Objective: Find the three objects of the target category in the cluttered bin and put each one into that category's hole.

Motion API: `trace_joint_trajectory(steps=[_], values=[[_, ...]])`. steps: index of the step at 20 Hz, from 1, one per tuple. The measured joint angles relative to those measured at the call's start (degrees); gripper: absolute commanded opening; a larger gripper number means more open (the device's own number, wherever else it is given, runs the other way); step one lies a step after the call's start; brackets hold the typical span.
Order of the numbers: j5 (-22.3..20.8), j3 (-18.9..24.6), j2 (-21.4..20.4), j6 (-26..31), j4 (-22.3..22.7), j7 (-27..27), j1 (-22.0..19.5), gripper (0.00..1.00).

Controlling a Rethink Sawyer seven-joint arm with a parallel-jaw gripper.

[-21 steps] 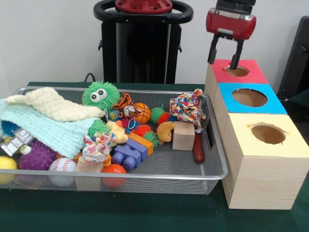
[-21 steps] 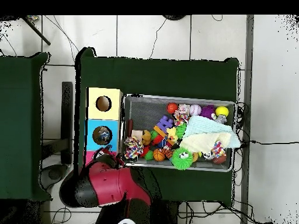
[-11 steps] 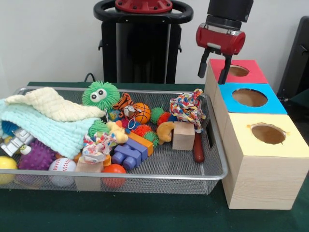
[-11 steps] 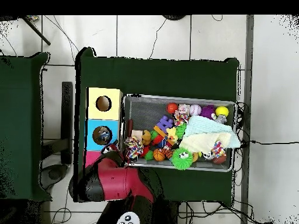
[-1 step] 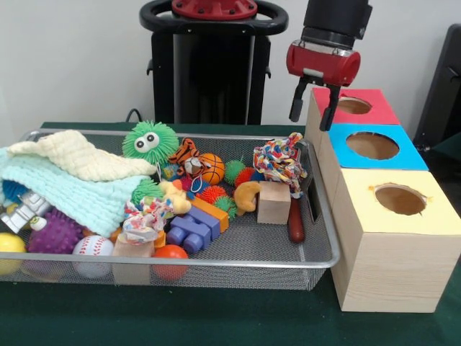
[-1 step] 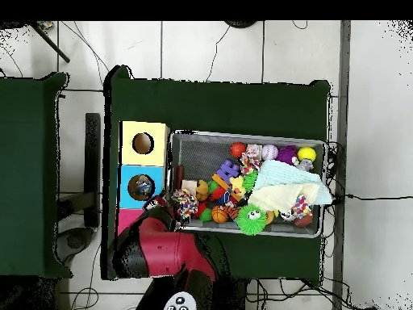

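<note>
The wire bin (image 5: 317, 216) sits on the green worktop (image 5: 216, 324), crowded with toys. At its right end a multicoloured rope knot (image 5: 279, 162) lies against the rim, with a plain wooden block (image 5: 274, 202) just in front of it and a dark red-handled piece (image 5: 296, 220) beside the block. Toward the middle lie a small basketball (image 5: 212, 168), a striped tiger toy (image 5: 187, 153), spiky rubber balls (image 5: 213, 194), a purple building brick (image 5: 190, 233) and an orange ball (image 5: 171, 258). A green fuzzy toy with googly eyes (image 5: 149, 140) stands at the back rim. At the left end a mint and cream knitted cloth (image 5: 65, 180) covers part of the heap, with a baseball (image 5: 94, 249), a purple spiky ball (image 5: 54, 234) and a yellow ball (image 5: 9, 245) near the front.

To the right of the bin stand three wooden boxes in a row, each with a round hole in its top: yellow (image 5: 400, 200) nearest, blue (image 5: 372, 145) in the middle, red (image 5: 353, 106) farthest.

The tool (image 5: 310, 114) hangs empty in the air beside the red box's left edge, above the bin's far right corner, its two dark fingers (image 5: 296, 108) parted a moderate way.
</note>
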Motion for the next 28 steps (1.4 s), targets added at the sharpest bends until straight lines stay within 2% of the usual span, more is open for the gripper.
trace_joint_trajectory(steps=[8,13,16,19,25,26,28], values=[[-0.9,-0.2,0.6,-3.1,-1.4,0.0,-2.5,1.00],[-6.0,1.7,1.0,-5.0,-3.7,-0.1,-6.3,1.00],[-10.6,5.0,0.6,-4.5,-4.4,-0.3,-11.1,1.00],[-15.5,10.1,-1.0,-0.9,-4.6,-0.9,-18.4,1.00],[-18.0,16.4,-4.9,7.5,-4.3,-2.0,-26.3,1.00],[-18.8,19.7,-6.2,10.3,-4.0,-3.1,-29.5,1.00],[-19.7,23.0,-7.0,12.1,-3.6,-4.6,-32.4,1.00]])
